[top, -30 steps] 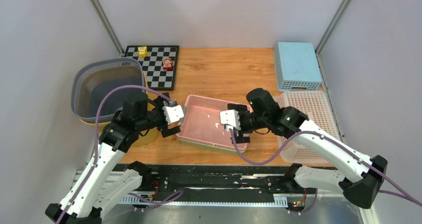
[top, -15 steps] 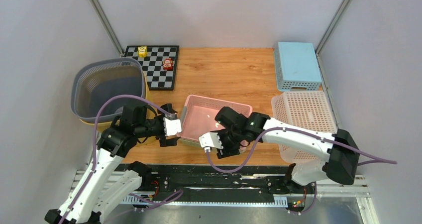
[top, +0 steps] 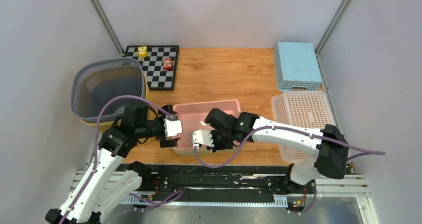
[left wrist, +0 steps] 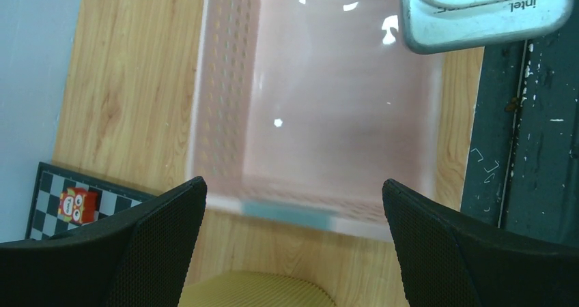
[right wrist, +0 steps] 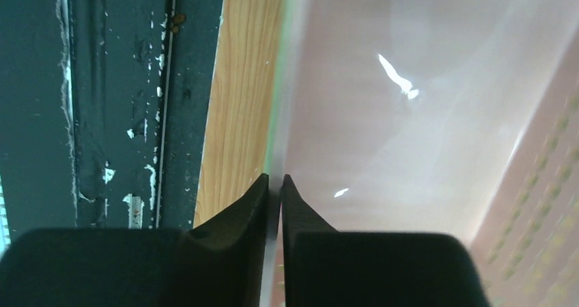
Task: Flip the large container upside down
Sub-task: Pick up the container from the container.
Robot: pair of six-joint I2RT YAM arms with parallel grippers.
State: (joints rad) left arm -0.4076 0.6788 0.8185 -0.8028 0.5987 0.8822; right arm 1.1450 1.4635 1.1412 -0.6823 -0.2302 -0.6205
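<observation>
— Jaws first: how do ours stand on the right arm (top: 288, 132)?

— Clenched on the pink basket (top: 196, 115). In our right wrist view the two tips are pressed almost together, with the thin near rim of the pink basket (right wrist: 410, 129) caught between them. A strip of counter (right wrist: 242, 82) and the dark rail (right wrist: 116, 82) lie just beside it.

— And on the left arm (top: 102, 164)?

— Released and spread wide. In our left wrist view the pink basket (left wrist: 321, 116) lies ahead of them. Its short end wall runs across the gap between the tips, and we see it touching neither.

— Where does it sit?

— On the counter (top: 224, 74), near the front edge, between our two arms, opening facing up. We cannot tell whether its base lies flat or one side is lifted.

— Around it?

— To the left there is a grey basket (top: 99, 82), with a chessboard (top: 154, 64) behind it. A pale basket (top: 304, 112) is just to the right, and a blue basket (top: 297, 59) is at the far right corner.
</observation>
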